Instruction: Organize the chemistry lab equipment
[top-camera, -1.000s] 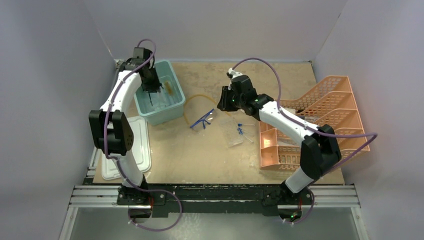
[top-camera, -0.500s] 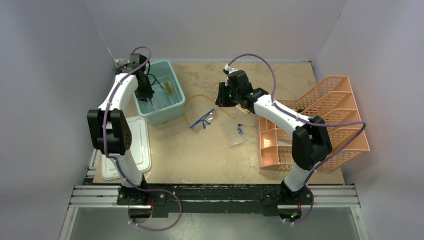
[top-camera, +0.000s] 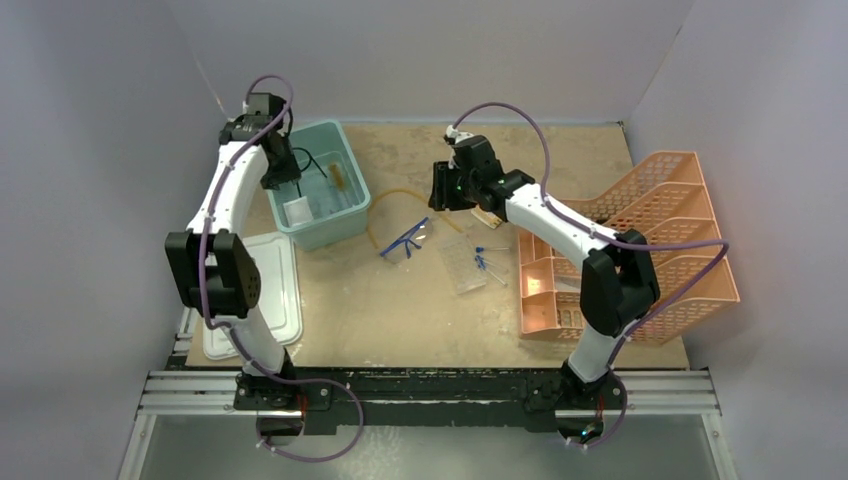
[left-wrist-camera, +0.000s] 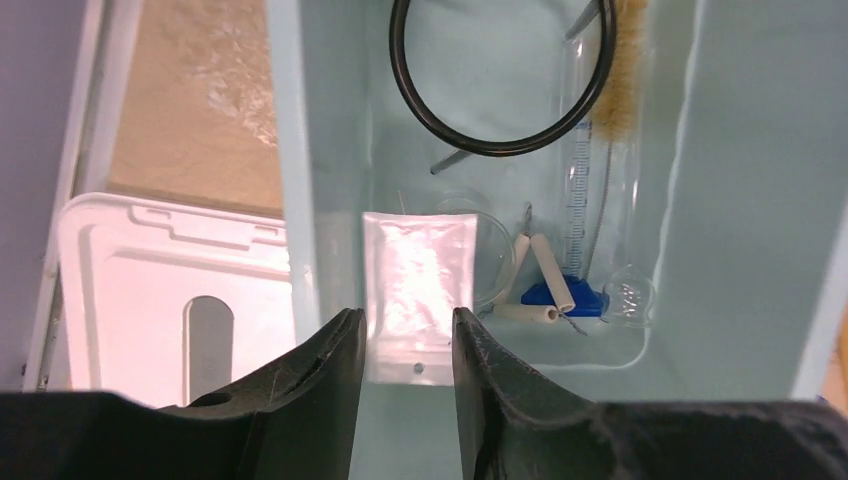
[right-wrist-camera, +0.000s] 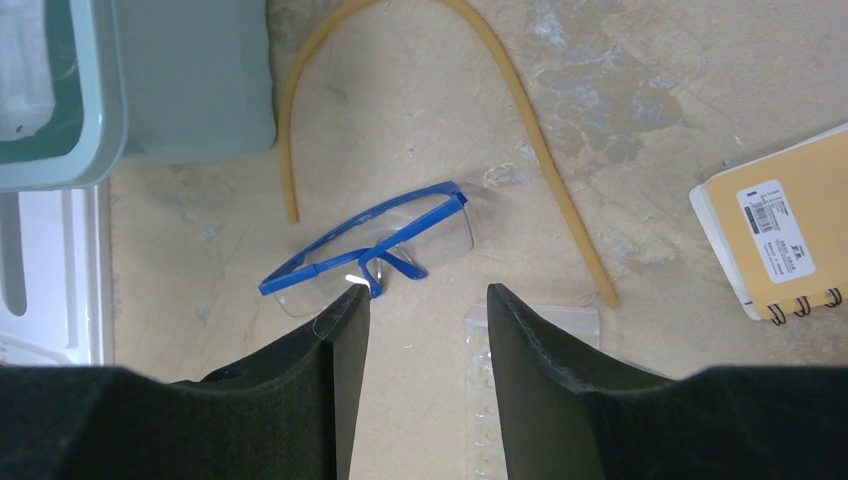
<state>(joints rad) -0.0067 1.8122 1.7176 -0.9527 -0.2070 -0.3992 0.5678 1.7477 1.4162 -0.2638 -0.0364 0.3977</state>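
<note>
My left gripper (left-wrist-camera: 405, 325) is open and empty above the near-left part of the teal tub (left-wrist-camera: 290, 150); in the top view it (top-camera: 283, 182) is over the tub's left side. Below it a white packet (left-wrist-camera: 418, 285) leans in the tub, with a black ring (left-wrist-camera: 500, 150), a wire triangle (left-wrist-camera: 545, 285) and a graduated cylinder (left-wrist-camera: 580, 180). My right gripper (right-wrist-camera: 427, 300) is open and empty above the table. The blue-framed goggles (right-wrist-camera: 375, 245) lie by its left finger, the clear rack (right-wrist-camera: 560, 318) by its right, the amber tubing (right-wrist-camera: 520, 100) beyond. Blue-capped tubes (top-camera: 485, 260) lie beside the rack.
A white lid (top-camera: 285, 290) lies left of the tub. An orange tiered mesh tray (top-camera: 640, 230) stands at the right. A tan spiral notebook (right-wrist-camera: 790, 235) lies right of the tubing. A brush (left-wrist-camera: 625, 90) lies in the tub.
My left gripper has moved left; the white packet now shows lying in the tub. My right gripper has shifted a little back.
</note>
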